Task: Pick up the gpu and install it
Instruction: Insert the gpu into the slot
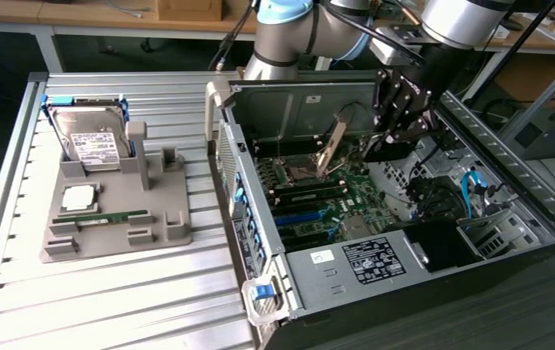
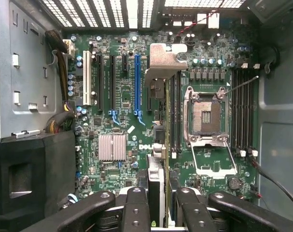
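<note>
My gripper (image 1: 401,130) hangs inside the open computer case (image 1: 257,219), shut on the gpu (image 1: 386,150), which shows as a dark flat card below the fingers. In the wrist view the gpu (image 2: 156,176) is seen edge-on between the two black fingers (image 2: 136,208), and its silver bracket (image 2: 163,60) sticks out at the far end. The card hovers above the green motherboard (image 2: 122,121), between the long blue slot (image 2: 137,82) and the open processor socket (image 2: 207,116). It touches no slot that I can see.
A grey holder tray (image 1: 111,226) on the slatted table at the exterior view's left carries a hard drive (image 1: 92,138), a processor chip (image 1: 79,195) and a green memory stick (image 1: 102,216). Case walls, a black box (image 2: 25,179) and loose cables (image 1: 472,189) ring the motherboard.
</note>
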Robot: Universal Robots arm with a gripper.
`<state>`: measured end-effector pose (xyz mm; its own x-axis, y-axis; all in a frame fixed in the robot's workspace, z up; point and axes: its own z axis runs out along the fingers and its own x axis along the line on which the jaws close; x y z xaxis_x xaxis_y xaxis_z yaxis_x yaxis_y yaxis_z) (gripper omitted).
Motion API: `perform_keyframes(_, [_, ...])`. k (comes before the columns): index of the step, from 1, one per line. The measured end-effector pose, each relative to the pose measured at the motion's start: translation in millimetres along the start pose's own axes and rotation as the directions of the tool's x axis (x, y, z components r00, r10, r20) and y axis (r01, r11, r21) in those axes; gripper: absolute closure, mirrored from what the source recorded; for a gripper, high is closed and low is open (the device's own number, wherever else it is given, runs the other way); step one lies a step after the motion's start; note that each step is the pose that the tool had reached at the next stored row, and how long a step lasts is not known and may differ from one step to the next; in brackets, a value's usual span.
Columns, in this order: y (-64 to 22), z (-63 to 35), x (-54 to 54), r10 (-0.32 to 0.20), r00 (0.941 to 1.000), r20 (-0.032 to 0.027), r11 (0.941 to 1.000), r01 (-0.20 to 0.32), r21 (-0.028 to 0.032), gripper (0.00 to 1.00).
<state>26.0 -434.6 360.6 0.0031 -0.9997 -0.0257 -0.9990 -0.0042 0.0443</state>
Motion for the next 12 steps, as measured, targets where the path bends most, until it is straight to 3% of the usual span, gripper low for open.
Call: perform_keyframes(12, [2.1, 5.4, 0.4, 0.0, 1.0, 0.0, 1.0, 0.0, 0.0, 0.73])
